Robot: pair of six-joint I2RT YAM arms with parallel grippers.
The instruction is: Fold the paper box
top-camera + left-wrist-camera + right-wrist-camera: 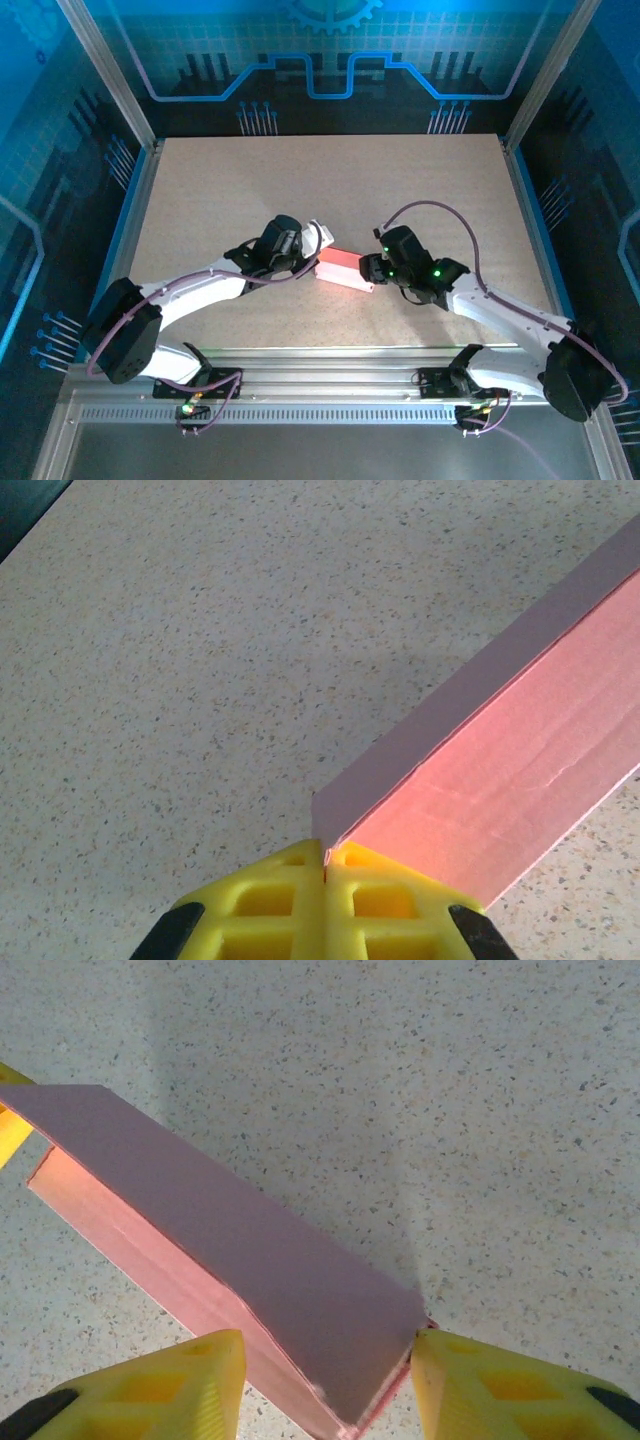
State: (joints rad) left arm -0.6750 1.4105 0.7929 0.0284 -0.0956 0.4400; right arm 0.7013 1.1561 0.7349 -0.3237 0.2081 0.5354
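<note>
Yellow fingertips point(268, 898) of the left gripper point(324, 854) are seen pressed flat against each other, with no gap between them. One corner of the paper box point(500, 770) is caught in the seam where they meet, so this gripper is clenched on the thin pink card. From that corner the box runs away to the far right in the left wrist view. One wall is in shadow and one brighter face is turned up.

At the other end of the box, the fingertips point(470, 1380) of the right gripper point(325, 1348) are held apart, one on each side of the box end. The right pad is touching the corner of the card. The left pad is just beside the lower edge. It cannot be told whether the box is really squeezed here or only enclosed.

In the top view the box is shown as a small closed pink block, held above the speckled table point(300, 180) near the middle and a little toward the near edge. It is placed between the two grippers, the left arm point(200, 290) reaching in from the near left and the right arm point(500, 310) from the near right.
</note>
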